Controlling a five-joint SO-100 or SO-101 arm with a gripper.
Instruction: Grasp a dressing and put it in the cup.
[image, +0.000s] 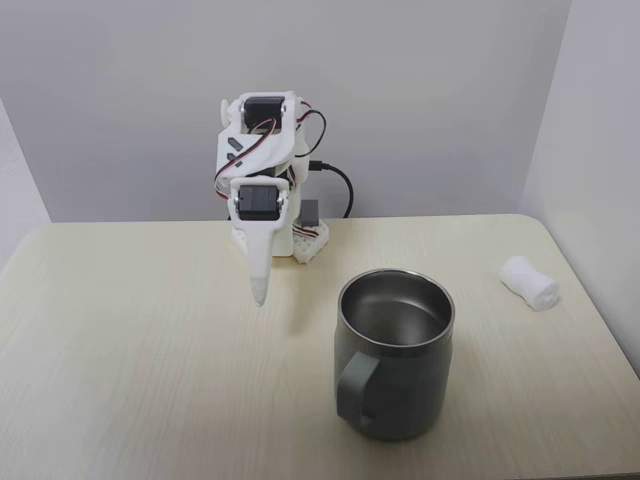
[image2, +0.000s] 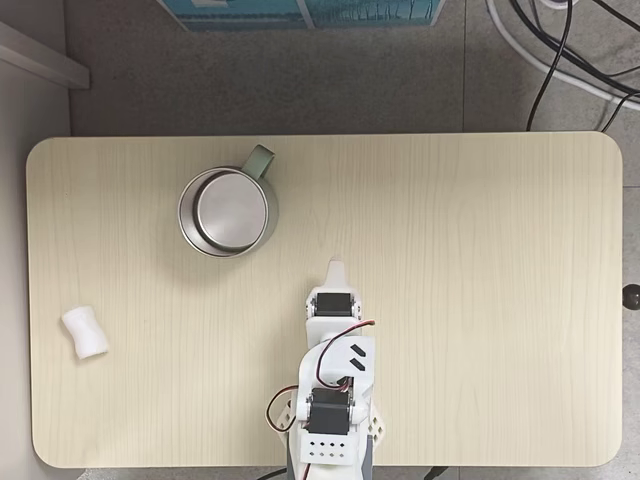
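Both fixed views are evenly and softly lit, bright without harsh glare, and sharp across the frame with no evident blur or edge distortion. The pale counter (image: 150, 340) carries only faint, diffuse shadows. The steel interior of the cup (image: 394, 352) shows a mild sheen in both views.
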